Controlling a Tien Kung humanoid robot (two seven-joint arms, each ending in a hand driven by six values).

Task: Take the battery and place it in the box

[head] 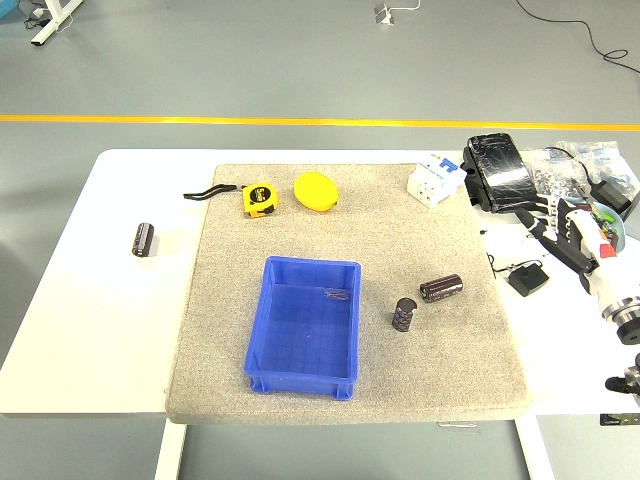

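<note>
Farthest from the right hand [577, 232], a dark cylindrical battery [144, 240] lies on the bare white tabletop [90, 300]; nearer, the glossy blue plastic box [303, 327] on the coarse grey mat [430, 350] holds no cell yet. Closest to the hand, one battery stands upright [403, 314] and another lies beside it [440, 288]. The hand moves above the edge, fingers loosely spread and empty, so the pick-up step seems not yet begun, calling for a reach leftward.

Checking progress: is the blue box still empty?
No. One small thin object, not a battery, lies inside the blue box, near its far right corner.
</note>
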